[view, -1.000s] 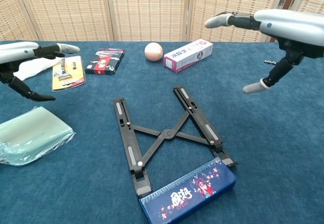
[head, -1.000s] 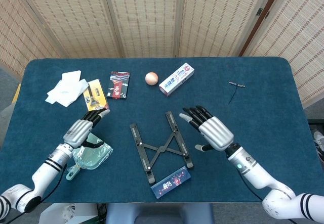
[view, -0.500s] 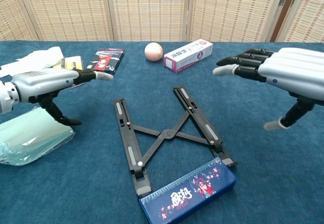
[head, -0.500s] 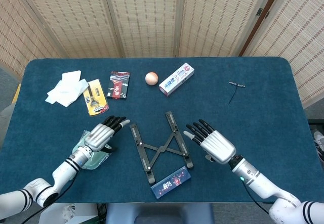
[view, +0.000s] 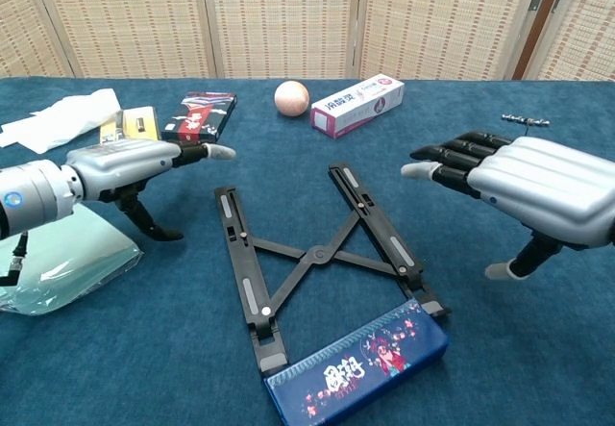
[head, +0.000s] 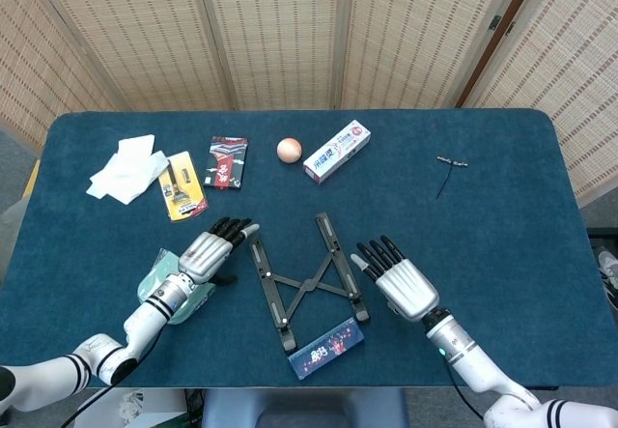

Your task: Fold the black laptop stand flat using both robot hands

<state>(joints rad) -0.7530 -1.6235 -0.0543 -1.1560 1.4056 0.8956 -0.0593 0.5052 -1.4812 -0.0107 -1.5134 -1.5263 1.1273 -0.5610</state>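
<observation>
Nearest me, a blue box (view: pixel 357 368) lies touching the near feet of the stand (head: pixel 307 279), which I read as a stop: anything that slides the rails toward me will meet it. The stand sits on the blue surface (head: pixel 502 206), spread in an X, two black rails joined by crossed links, seemingly low already but with the rails apart, so I judge the fold is not yet done

I have a hand on each side of the stand because closing it takes a push inward from both rails at once. My left hand (head: pixel 210 251) is just left of the stand's left rail, fingers out nearly straight and close together, thumb hanging down; it holds nothing, and from the chest view it looks lifted off the surface, fingertips near the rail's far end but not on it. Below and left of it lies a green dustpan in clear wrap, which I must not drag along. My right hand (head: pixel 398 281) is just right of the right rail, palm down, fingers extended and slightly spread, thumb dropped toward the surface, nothing in it, not touching the rail that I can tell

Beyond the stand are a ball (head: pixel 289 149) and a white carton (head: pixel 337 153); further left a dark packet (head: pixel 228 161), a yellow card (head: pixel 182 185) and white tissue (head: pixel 127 167); far right, a small corkscrew (head: pixel 450 163)
</observation>
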